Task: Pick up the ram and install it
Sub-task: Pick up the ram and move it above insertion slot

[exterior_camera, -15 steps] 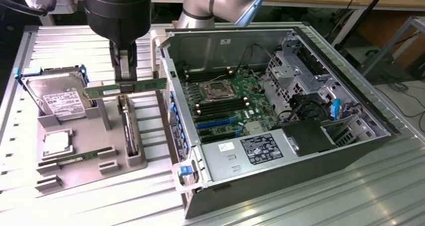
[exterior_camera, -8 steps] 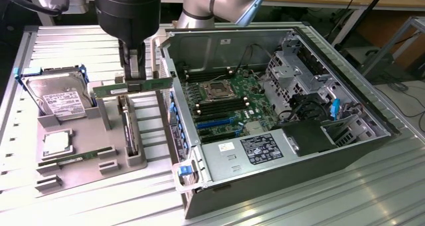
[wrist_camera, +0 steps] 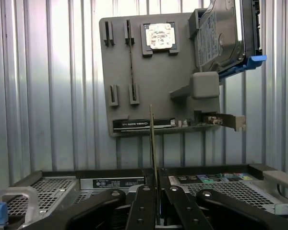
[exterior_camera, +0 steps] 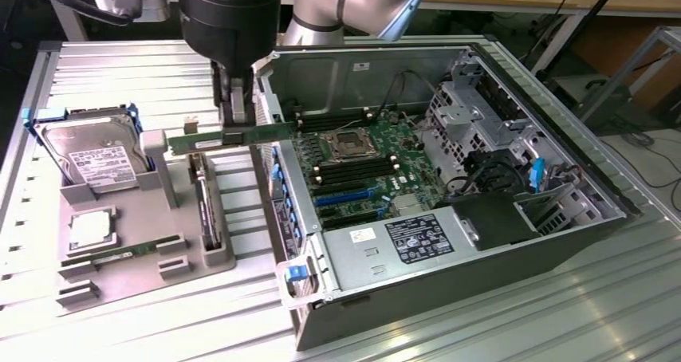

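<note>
Ram [exterior_camera: 197, 141]: clamped near its middle by the gripper [exterior_camera: 238, 123], jaws pressed together on its two flat faces. Held in the air, clear of the grey tray [exterior_camera: 139, 242], over the strip between the tray and the open computer case [exterior_camera: 479, 274].

Long axis: level, crosswise to the fingers. One end sticks out toward the tray on the exterior view's left, the other sits at the rim of the case. From the wrist, edge-on: a thin straight line running out from between the fingertips, board standing on its long edge.

Look: slim green strip, dark chips along the face, no visible bend.

Farther off, inside the case: motherboard [exterior_camera: 368, 159] with black memory slots [exterior_camera: 352, 173] beside the processor socket, lower than the ram and toward the exterior view's right, apart from it. Slots appear to run roughly along the ram's own axis; a judgement by eye.

Farthest, exterior view's left: hard drive [exterior_camera: 91, 151] standing in the tray.
</note>
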Robot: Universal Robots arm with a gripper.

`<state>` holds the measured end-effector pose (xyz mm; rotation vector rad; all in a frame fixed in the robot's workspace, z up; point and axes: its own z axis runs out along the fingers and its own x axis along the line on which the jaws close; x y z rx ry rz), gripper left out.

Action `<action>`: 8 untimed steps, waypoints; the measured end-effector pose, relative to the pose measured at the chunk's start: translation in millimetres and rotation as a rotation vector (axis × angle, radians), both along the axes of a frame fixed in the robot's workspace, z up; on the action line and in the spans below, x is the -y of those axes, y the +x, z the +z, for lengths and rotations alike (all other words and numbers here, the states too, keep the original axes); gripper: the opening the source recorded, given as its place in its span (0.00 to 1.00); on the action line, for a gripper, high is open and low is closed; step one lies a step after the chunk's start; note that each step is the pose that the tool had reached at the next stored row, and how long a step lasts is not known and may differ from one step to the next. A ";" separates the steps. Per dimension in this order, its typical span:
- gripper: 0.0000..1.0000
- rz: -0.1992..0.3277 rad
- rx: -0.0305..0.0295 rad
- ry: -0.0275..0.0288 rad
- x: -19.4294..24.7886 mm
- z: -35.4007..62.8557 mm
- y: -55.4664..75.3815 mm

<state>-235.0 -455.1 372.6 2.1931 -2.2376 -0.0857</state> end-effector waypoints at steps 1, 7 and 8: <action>0.14 0.000 -0.0002 -0.0001 0.0 0.0 3.3; 0.14 0.000 -0.0008 -0.0001 0.0 0.0 18.0; 0.14 0.000 -0.0009 0.0000 0.0 0.0 21.0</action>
